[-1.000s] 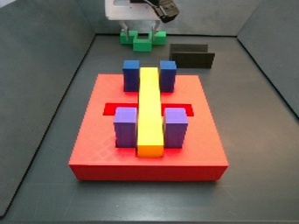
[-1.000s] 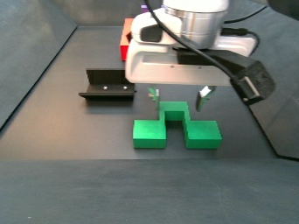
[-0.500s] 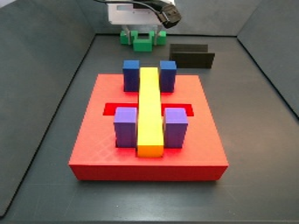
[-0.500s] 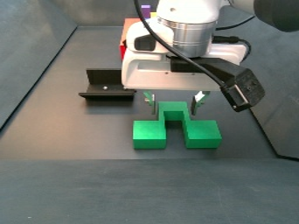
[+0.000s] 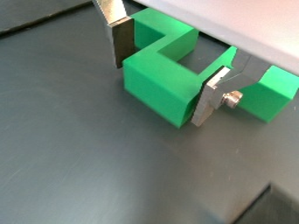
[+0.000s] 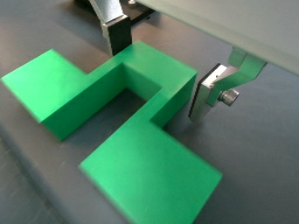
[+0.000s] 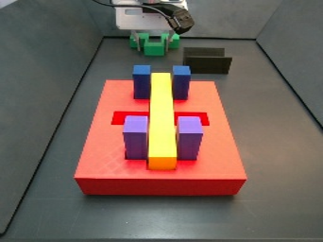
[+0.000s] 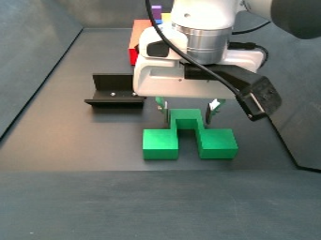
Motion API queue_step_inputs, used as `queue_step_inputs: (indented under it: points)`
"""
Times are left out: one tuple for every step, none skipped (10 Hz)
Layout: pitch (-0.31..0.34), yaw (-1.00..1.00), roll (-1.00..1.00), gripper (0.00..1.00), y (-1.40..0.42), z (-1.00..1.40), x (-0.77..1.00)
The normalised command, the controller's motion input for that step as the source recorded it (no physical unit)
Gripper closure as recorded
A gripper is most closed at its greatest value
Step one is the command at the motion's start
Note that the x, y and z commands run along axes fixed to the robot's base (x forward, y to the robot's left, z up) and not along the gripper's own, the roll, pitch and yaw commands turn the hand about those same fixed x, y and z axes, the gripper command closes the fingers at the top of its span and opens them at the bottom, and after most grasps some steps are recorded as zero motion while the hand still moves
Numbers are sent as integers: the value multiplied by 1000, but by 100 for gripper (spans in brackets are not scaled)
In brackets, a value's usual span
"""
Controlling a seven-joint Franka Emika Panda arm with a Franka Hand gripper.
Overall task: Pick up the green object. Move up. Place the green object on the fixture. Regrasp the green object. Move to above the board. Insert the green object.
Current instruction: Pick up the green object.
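Observation:
The green object (image 8: 160, 142) lies flat on the dark floor, a stepped piece with a notch; it also shows in a side view (image 7: 153, 43) at the far end beyond the board. My gripper (image 8: 189, 110) is low over it, open, with its fingers either side of the narrow middle bar. In both wrist views the silver fingers (image 5: 121, 39) (image 6: 211, 87) flank the green object (image 5: 158, 74) (image 6: 70, 87) with small gaps showing. The fixture (image 8: 113, 92) stands beside it, apart from the gripper. The red board (image 7: 113, 161) carries a yellow bar (image 7: 161, 118) and blue and purple blocks.
The fixture also shows in a side view (image 7: 209, 61) between the green object and the board. Grey walls (image 7: 76, 85) slope up around the floor. The gripper's cable and black camera mount (image 8: 260, 97) hang to one side of the wrist.
The gripper has come down a little over the green object, so its fingers now straddle the middle bar lower. The green object has not moved.

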Motion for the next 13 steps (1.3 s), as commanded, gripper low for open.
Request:
queue_step_inputs:
  points:
    - [-79,0,0,0,54,-23,0]
    - [-30,0,0,0,0,-83,-37]
    - [-60,0,0,0,0,-186,0]
    - [-40,0,0,0,0,-89,0]
    - [-33,0,0,0,0,0,0]
    - [-16,0,0,0,-6,0,0]
    - [-33,0,4,0,-80,-80,0]
    - [-4,0,0,0,-14,0,0]
    - [0,0,9,0,0,0,0]
    - [0,0,7,0,0,0,0]
    - [0,0,0,0,0,0,0]
    - [0,0,0,100,0,0,0]
    - [0,0,0,100,0,0,0]
